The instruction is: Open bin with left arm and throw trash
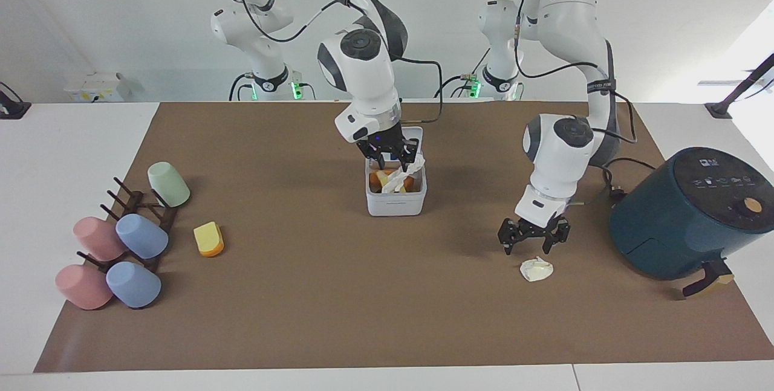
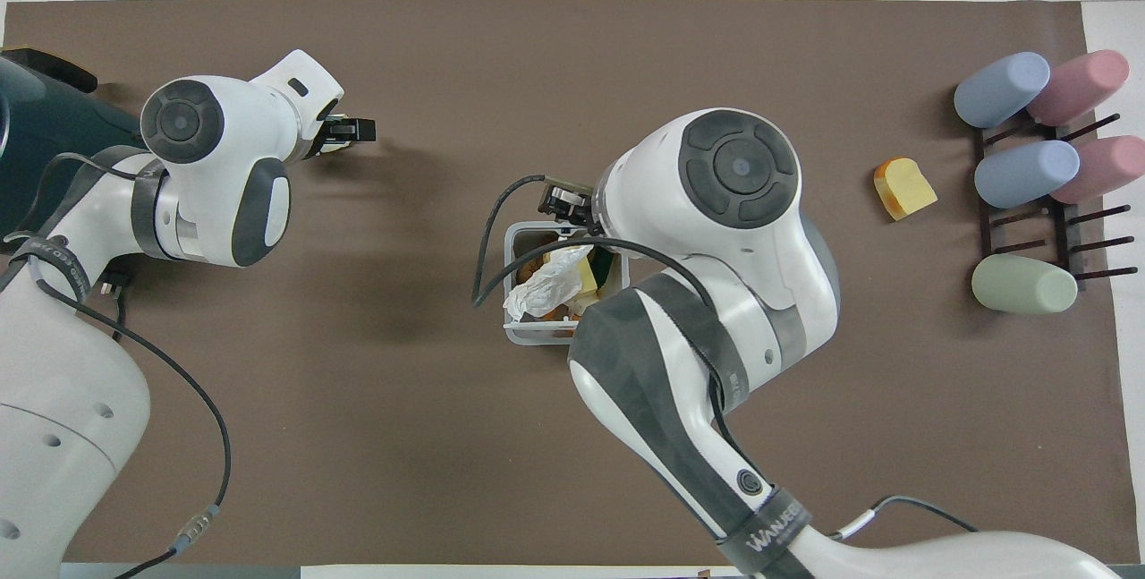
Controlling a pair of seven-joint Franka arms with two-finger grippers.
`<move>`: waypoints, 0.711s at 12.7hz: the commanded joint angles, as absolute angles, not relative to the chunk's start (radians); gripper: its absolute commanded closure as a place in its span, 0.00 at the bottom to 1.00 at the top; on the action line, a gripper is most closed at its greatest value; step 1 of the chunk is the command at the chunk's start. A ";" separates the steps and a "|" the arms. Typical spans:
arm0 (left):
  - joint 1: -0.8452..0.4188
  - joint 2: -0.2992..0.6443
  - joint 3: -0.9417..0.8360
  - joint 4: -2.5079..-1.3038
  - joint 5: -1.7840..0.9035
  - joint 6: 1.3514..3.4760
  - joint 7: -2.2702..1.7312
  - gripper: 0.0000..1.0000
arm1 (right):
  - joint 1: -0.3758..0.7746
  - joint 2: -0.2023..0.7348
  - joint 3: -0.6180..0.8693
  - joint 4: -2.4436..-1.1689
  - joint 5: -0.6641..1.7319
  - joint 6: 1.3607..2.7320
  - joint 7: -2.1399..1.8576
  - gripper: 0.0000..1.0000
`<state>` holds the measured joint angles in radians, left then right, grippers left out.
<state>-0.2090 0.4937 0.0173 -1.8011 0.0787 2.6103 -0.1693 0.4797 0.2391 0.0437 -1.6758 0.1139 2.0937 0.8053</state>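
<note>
Nearest us, the small white square plastic bin [image 1: 396, 188] stands open mid-counter, a crumpled white tissue [image 2: 543, 285] lying across its contents. Our right pincer [image 1: 389, 153] hangs over the bin, fingers spread and empty. Farther out, toward our left arm's end, our left pincer [image 1: 534, 237] hovers open and empty over the cream crumpled paper wad [image 1: 536, 269], so we judge this arm takes it.

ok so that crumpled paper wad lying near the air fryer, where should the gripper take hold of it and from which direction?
Come straight down on the paper wad. It is a low, lumpy ball lying free on the mat, so pinching across its middle should hold best. The left gripper already hangs just above it, open.
</note>
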 commanded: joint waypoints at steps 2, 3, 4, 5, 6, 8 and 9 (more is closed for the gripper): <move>-0.184 0.520 0.012 -1.776 0.110 2.629 -0.146 1.00 | 0.332 0.245 0.052 -1.628 -0.026 2.002 0.391 0.00; -0.190 0.520 0.012 -1.778 0.110 2.629 -0.158 1.00 | 0.268 0.245 0.052 -1.641 -0.026 2.014 0.258 0.00; -0.198 0.517 0.012 -1.778 0.110 2.628 -0.179 1.00 | 0.197 0.244 0.054 -1.657 -0.026 2.023 0.118 0.00; -0.215 0.502 0.012 -1.784 0.110 2.611 -0.193 1.00 | 0.133 0.244 0.052 -1.672 -0.025 2.043 -0.031 0.00; -0.218 0.462 0.011 -1.796 0.110 2.594 -0.193 1.00 | 0.089 0.233 0.052 -1.716 -0.025 2.078 -0.137 0.00; -0.232 0.373 0.005 -1.795 0.109 2.483 -0.196 1.00 | 0.013 0.183 0.054 -1.894 -0.025 2.234 -0.265 0.00; -0.254 0.330 0.003 -1.790 0.103 2.412 -0.198 1.00 | -0.007 0.163 0.052 -1.964 -0.025 2.309 -0.317 0.00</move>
<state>-0.2214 0.4382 0.0004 -1.7757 0.0806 2.5384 -0.1683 0.0226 0.2371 0.0359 -1.7879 -0.0154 2.1791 -0.2390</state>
